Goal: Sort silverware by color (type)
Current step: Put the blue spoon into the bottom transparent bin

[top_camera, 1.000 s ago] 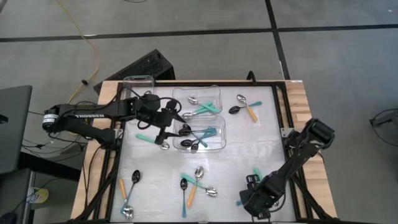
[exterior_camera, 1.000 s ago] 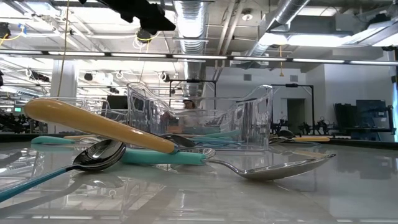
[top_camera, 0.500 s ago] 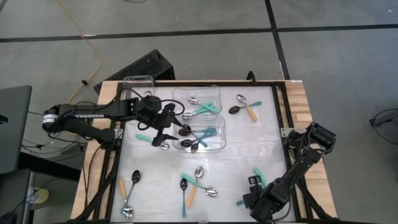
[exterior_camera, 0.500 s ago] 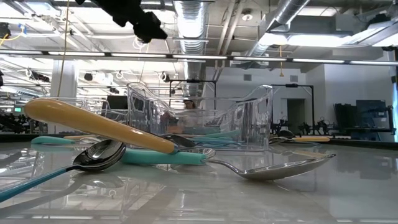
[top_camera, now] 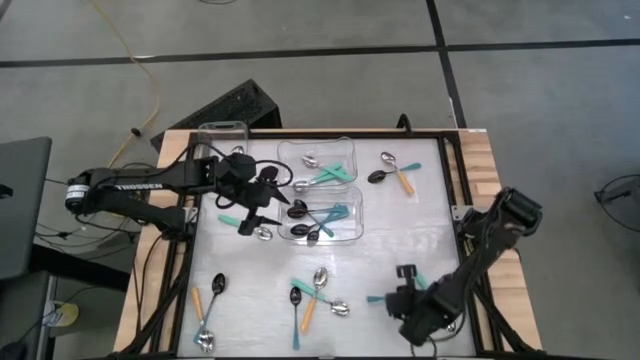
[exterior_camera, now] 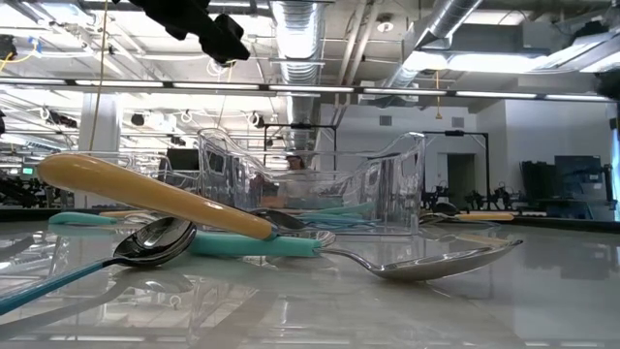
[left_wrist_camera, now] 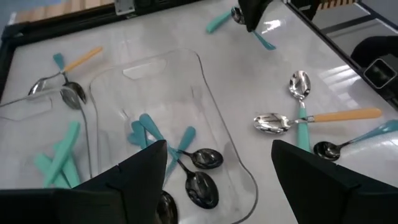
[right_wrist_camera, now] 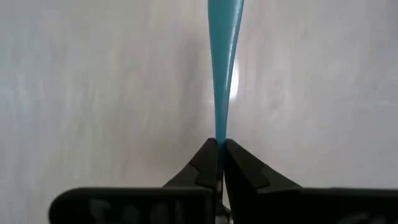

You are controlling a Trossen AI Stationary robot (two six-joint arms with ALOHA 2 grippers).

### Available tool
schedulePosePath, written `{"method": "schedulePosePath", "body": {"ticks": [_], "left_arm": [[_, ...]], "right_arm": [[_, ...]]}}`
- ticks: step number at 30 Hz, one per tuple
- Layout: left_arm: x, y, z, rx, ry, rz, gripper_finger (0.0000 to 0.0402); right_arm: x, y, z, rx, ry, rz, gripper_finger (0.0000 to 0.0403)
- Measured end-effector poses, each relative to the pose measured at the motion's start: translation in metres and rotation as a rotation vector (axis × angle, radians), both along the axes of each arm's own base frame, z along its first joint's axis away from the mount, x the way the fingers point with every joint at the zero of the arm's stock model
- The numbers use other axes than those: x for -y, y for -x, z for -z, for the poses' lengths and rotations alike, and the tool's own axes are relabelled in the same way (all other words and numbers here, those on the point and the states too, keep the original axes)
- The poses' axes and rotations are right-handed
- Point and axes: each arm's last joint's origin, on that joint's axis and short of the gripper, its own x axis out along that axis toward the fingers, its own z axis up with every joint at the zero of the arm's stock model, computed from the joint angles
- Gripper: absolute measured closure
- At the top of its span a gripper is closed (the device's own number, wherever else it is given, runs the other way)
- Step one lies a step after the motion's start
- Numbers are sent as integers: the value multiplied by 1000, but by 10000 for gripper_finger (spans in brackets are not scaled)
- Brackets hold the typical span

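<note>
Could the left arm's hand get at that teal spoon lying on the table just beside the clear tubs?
Probably yes: the left hand hangs open right by the teal spoon, which lies uncovered outside the near tub.

Two tubs [top_camera: 320, 190] sit mid-table, spoons [top_camera: 310, 290] scattered around and inside them.

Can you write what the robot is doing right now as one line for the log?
right claw: shut on teal-handled spoon, lifted near front-right | left claw: open above tub of teal spoons | loose spoons: still unsorted
</note>
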Motion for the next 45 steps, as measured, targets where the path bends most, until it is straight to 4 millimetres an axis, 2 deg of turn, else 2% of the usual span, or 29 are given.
{"method": "schedulePosePath", "body": {"ticks": [5,8,11,16,20,23,27,30,34,38,42,45], "left_arm": [[1,2,2,-31,35,13,127],[1,4,4,-65,46,8,127],[2,4,5,-68,55,17,127],[2,4,5,-60,26,47,127],[2,4,4,-45,3,63,127],[2,4,4,-42,9,58,127],[2,6,6,-76,24,49,127],[2,6,6,-82,27,47,127],[3,5,5,-66,22,49,127],[3,5,5,-68,20,48,127],[3,4,4,-56,15,49,127],[3,4,4,-51,13,48,127]], "right_arm": [[26,-14,-32,128,59,-45,378],[46,-30,-55,244,171,-68,382],[67,-51,-76,351,252,-41,380],[106,-93,-102,496,283,-40,377],[141,-128,-106,558,288,-79,378],[168,-150,-101,536,279,-87,378],[197,-172,-87,485,273,-49,375],[212,-183,-73,433,286,-18,365],[226,-188,-53,356,293,2,349],[230,-186,-43,281,272,15,337],[226,-182,-47,278,225,19,313],[223,-173,-61,294,194,49,288]]}}
